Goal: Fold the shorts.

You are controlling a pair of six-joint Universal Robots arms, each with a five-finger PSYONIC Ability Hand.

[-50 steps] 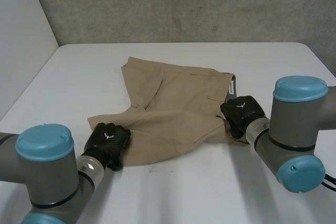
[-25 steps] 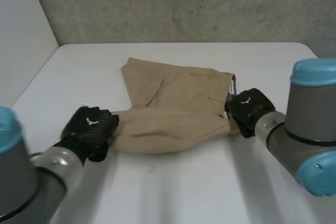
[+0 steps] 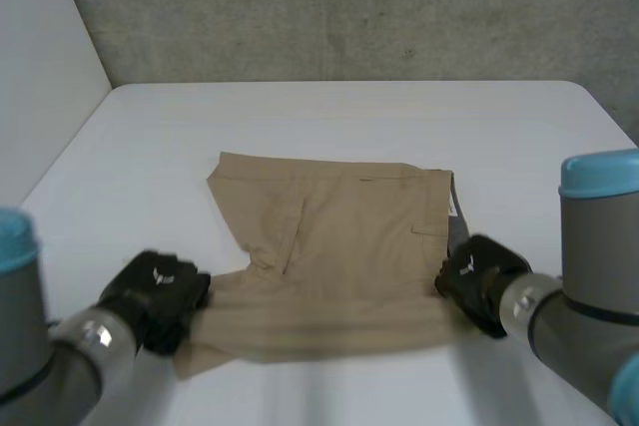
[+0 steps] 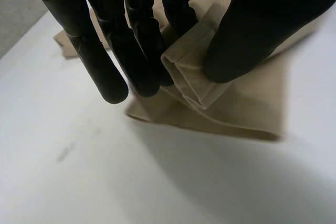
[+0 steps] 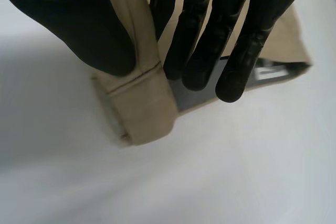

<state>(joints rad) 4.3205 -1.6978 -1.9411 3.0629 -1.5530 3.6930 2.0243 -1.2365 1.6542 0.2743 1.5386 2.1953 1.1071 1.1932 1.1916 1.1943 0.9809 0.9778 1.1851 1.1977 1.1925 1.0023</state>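
- Bench (image 3: 329,117): white, carries the shorts; a grey wall stands behind its far edge.
- Shorts (image 3: 339,256): tan, spread mostly flat at the middle of the bench, nearer the near edge. Waistband to the right, leg hems to the left. A grey inner lining (image 3: 454,218) shows at the far right corner.
- Left arm (image 3: 35,356): grey, comes in from the near left.
- Right arm (image 3: 589,276): grey with a light-blue cap, comes in from the near right.
- Left hand (image 3: 158,291): black, at the near left hem of the shorts. Its fingers (image 4: 137,45) and thumb pinch the doubled hem edge between them.
- Right hand (image 3: 477,276): black, at the near right end of the waistband. Its fingers (image 5: 197,40) and thumb clamp the waistband fold.
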